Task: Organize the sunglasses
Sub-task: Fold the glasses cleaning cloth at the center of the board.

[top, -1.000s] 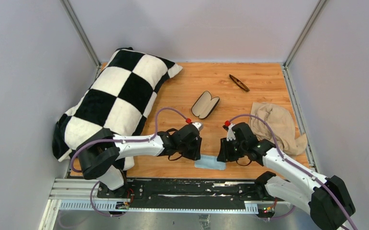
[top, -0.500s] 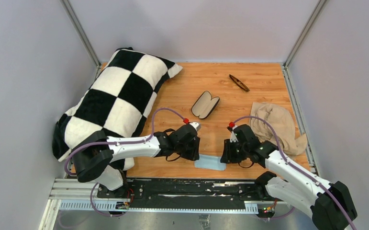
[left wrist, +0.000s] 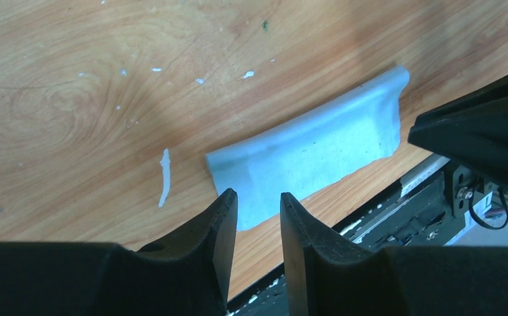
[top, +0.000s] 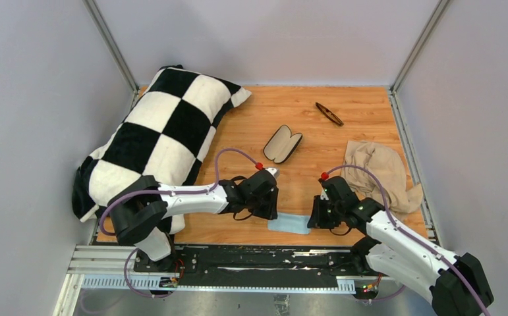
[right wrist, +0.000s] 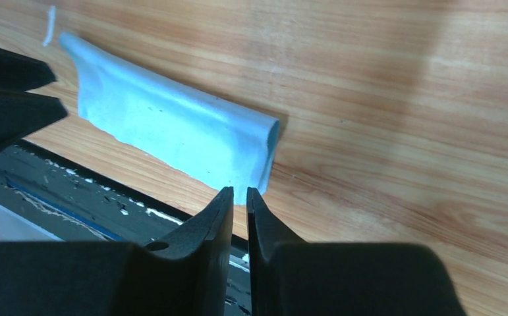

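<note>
Top external view: the right tool [top: 311, 220] has slid toward the near edge of the bench [top: 284, 105] and now sits at the right end of the folded light blue cloth [top: 289, 224]. The left tool [top: 271, 214] keeps its place at the left end. In the right wrist view, the right jaws have narrowed to a thin slit at the cloth's near corner; whether they pinch fabric I cannot tell. The left jaws stand moderately apart over the opposite corner, gripping nothing. The slim folded sunglasses with dark brownish lenses [top: 329, 113] lie untouched near the far right corner, well apart from the open black hard case with beige lining [top: 283, 143] at mid-bench. The work is on the cloth, and the sunglasses are not yet stowed.
</note>
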Robot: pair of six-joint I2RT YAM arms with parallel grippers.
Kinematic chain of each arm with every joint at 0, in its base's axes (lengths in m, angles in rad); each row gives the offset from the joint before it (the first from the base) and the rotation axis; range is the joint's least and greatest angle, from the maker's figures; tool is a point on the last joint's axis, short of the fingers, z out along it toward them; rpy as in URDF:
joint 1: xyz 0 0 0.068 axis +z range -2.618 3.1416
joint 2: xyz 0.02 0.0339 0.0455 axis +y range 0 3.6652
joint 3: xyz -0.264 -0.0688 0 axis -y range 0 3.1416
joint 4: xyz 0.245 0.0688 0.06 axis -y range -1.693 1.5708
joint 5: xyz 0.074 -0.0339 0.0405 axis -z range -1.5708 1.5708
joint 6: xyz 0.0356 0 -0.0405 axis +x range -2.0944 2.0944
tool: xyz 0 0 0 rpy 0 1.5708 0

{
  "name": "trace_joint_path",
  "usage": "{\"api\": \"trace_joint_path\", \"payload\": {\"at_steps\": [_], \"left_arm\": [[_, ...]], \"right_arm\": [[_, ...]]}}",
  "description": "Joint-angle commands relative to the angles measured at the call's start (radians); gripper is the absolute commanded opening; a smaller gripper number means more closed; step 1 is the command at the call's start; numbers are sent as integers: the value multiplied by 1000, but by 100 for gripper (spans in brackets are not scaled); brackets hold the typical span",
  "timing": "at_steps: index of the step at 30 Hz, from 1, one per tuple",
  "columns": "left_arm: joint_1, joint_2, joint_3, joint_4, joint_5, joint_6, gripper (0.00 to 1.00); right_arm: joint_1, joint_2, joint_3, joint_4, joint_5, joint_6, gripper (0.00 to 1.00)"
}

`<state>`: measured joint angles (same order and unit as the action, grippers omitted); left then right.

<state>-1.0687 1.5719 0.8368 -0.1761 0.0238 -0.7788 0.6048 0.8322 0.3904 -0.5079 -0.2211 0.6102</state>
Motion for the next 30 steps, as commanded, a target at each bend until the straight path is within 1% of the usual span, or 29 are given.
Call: {"api": "trace_joint_path", "payload": {"at_steps": [1, 4, 8, 13, 15, 19, 21, 26, 30], "left_arm": [[-7, 41, 47, 48, 22, -16, 36], [-8, 79, 62, 52, 26, -20, 35], [-5, 104, 64, 64, -7, -19, 35], [9, 141, 68, 52, -22, 7, 34], [18, 150, 65, 57, -11, 12, 34], [21, 114, 78, 42, 17, 16, 34], [21, 99, 94, 20, 22, 9, 34], [22, 96, 96, 83, 66, -37, 34], [21, 117, 105, 109, 79, -59, 34]], "right_arm": [[19, -8, 2, 70, -35, 19, 19], [20, 62, 14, 105, 6, 25, 18], [18, 139, 40, 126, 106, 18, 17], [5, 206, 76, 79, 189, 11, 16], [5, 207, 98, 60, 176, -9, 16], [21, 174, 136, 55, 118, -12, 16], [33, 173, 151, 62, 112, -1, 17], [45, 238, 153, 161, 66, 42, 17], [58, 286, 168, 177, 67, 69, 16]]}}
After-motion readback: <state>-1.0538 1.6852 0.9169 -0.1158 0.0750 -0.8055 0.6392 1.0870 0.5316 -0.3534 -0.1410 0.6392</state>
